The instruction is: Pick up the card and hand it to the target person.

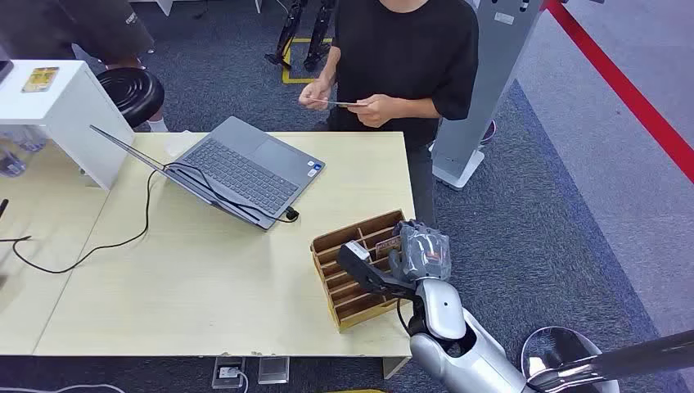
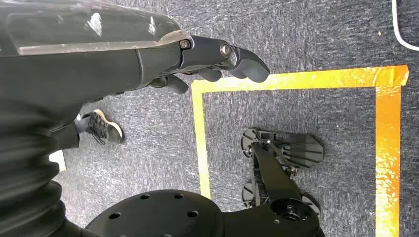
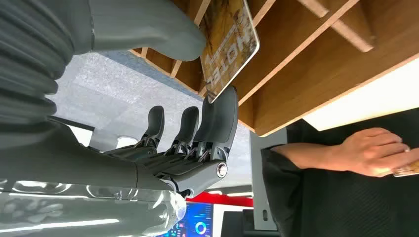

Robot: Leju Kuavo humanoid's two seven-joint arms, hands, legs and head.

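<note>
A wooden card rack (image 1: pixel 344 304) stands at the table's near right corner. My right hand (image 1: pixel 419 252) reaches over it from the right. In the right wrist view the thumb (image 3: pixel 163 34) and a dark finger (image 3: pixel 221 111) pinch a yellowish card (image 3: pixel 231 42) printed "HOTEL", which stands in a slot of the rack (image 3: pixel 316 74). The same card (image 1: pixel 387 244) peeks out beside the hand in the head view. A person in black (image 1: pixel 409 57) stands across the table, holding another card (image 1: pixel 344 104) in both hands. My left hand (image 2: pixel 212 59) hangs over the floor, holding nothing.
An open grey laptop (image 1: pixel 237 168) with a black cable (image 1: pixel 123 237) sits mid-table (image 1: pixel 164 286). A white box (image 1: pixel 61 110) with a small card (image 1: pixel 39 79) on top stands at the far left, next to a black stool (image 1: pixel 131 90). Yellow tape (image 2: pixel 200 143) marks the carpet.
</note>
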